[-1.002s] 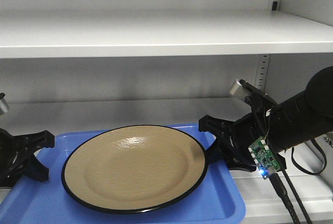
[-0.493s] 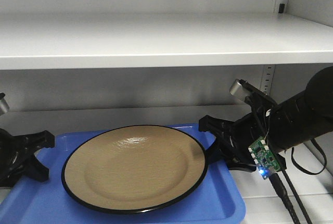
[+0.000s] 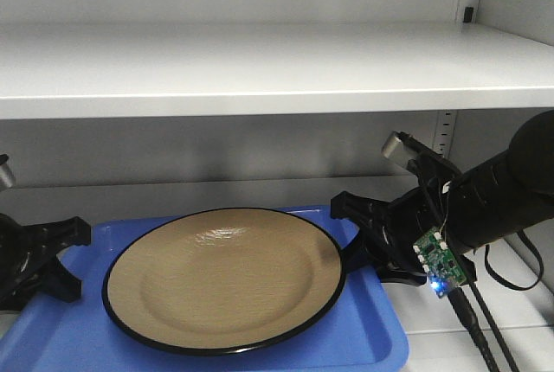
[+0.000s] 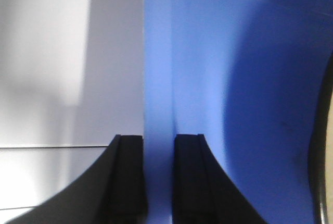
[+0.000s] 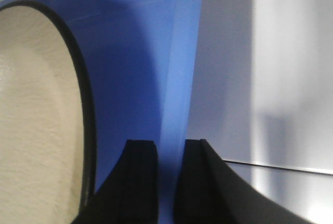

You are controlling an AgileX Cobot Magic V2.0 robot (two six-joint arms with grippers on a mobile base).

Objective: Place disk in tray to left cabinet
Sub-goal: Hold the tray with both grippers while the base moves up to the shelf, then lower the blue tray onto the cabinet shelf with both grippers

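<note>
Left wrist view: the left gripper (image 4: 158,174) has its jaws clamped on one rim of the tray (image 4: 208,78); the right gripper (image 5: 166,179) pinches the opposite rim; the disk (image 3: 223,272) lies loose in the tray between both jaws; it looks glossy, probably slippery and breakable, so grip the stiff rims and carry level.

Disk (image 3: 225,277): round tan plate, thin black rim, slight gloss. It lies flat in the tray (image 3: 381,337), roughly centred.
Tray: bright blue, rectangular, low rim, level. Its left rim is pinched by the left gripper (image 4: 158,177) and its right rim by the right gripper (image 5: 170,177).
Left cabinet (image 3: 260,65): light grey, with a flat shelf above the tray (slotted strip at far right).
</note>
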